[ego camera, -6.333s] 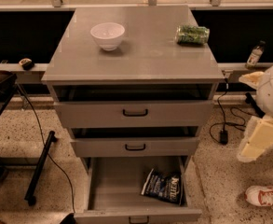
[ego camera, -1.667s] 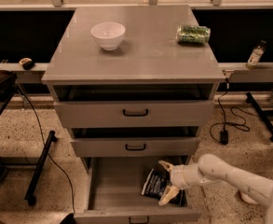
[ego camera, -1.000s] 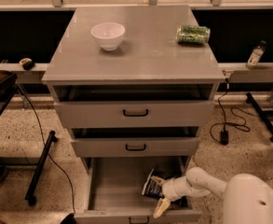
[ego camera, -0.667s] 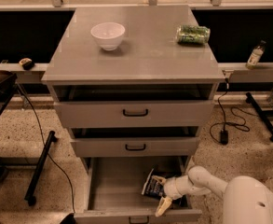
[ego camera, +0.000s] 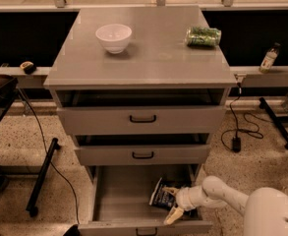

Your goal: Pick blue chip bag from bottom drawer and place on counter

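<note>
Found the bottom drawer (ego camera: 118, 203) pulled wide open, with the blue chip bag (ego camera: 159, 196) lying tilted in its right half, close to the right wall. Saw the gripper (ego camera: 167, 205) low inside that drawer at the bag's right edge, its two pale fingers spread apart, one by the bag's upper corner and one nearer the drawer front. Could not tell whether either touched the bag. Traced the white arm (ego camera: 223, 193) out over the drawer's right side. Noted the two shallower drawers above standing slightly open. Saw on the counter (ego camera: 151, 58) a white bowl (ego camera: 113, 37) at the left and a green can (ego camera: 203, 36) at the right, well apart.
</note>
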